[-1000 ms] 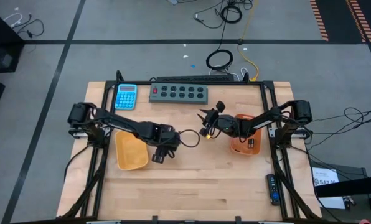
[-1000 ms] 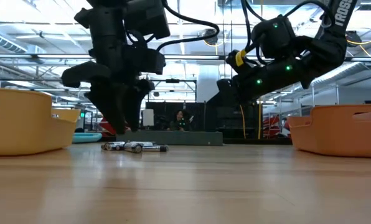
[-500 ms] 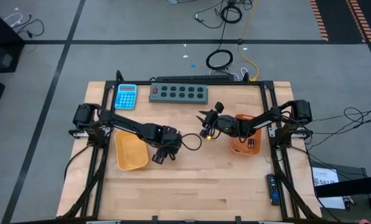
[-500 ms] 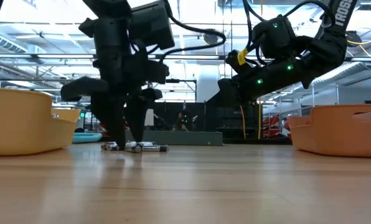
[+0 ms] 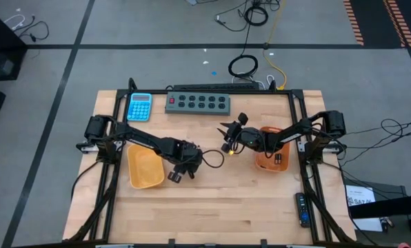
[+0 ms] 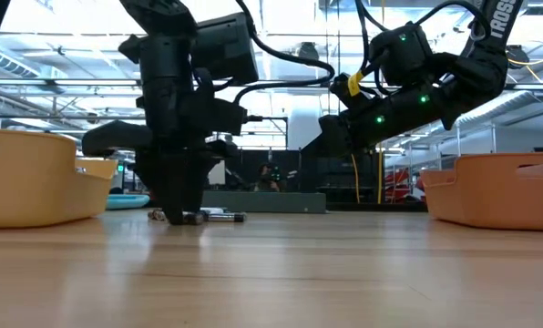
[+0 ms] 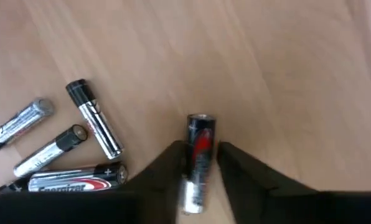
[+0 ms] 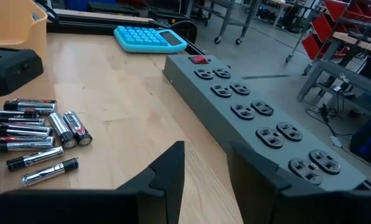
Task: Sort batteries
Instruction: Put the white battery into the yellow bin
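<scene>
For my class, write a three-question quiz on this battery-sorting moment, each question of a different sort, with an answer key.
1. True or false: the left gripper has its fingers on either side of a battery lying on the table.
2. Multiple choice: what sits directly beside the blue calculator? A) the yellow tray B) the grey power strip C) the orange tray
3. Fill in: the right gripper is raised above the table and holds ____.

Key: 1 true; 2 B; 3 nothing

Bright, even overhead light; the left wrist view is blurred.
</scene>
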Robot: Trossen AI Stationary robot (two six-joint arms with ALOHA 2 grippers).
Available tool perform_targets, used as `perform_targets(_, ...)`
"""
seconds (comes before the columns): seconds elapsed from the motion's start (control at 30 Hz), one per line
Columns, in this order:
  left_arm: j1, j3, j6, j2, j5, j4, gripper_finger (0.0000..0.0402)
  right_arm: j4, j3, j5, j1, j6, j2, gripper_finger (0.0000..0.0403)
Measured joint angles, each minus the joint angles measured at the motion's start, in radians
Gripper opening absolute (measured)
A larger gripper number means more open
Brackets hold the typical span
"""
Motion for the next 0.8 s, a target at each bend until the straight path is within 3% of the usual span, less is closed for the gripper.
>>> perform_targets(0.1,-0.002,0.000,-0.024,0.000,0.002,0.003,0.0043,0.000,0.000,-0.003,0.000,0.000,0.000,0.0111)
perform_targets(0.23,-0.021,0.019,-0.050,0.002,-0.009,-0.020,0.0043,0.000,0.000,-0.003,0.000,0.000,0.000,0.0111)
perform_targets(0.4,-0.043,0.139,-0.144,-0.014,-0.037,-0.199,0.0043,-0.001,0.000,-0.003,0.000,0.024,0.000,0.0111)
perform_targets(0.57,-0.042,0.232,-0.346,-0.127,-0.027,-0.362,0.0043,-0.027,0.000,-0.003,0.000,0.034,0.000,0.0111)
perform_targets(0.67,-0.043,0.231,-0.514,-0.217,0.026,-0.427,0.0043,-0.048,0.001,-0.002,0.000,0.042,0.000,0.0111)
perform_targets(0.8,-0.083,0.176,-0.706,-0.333,0.019,-0.457,0.0044,-0.070,0.001,-0.002,0.002,0.054,0.001,0.0111)
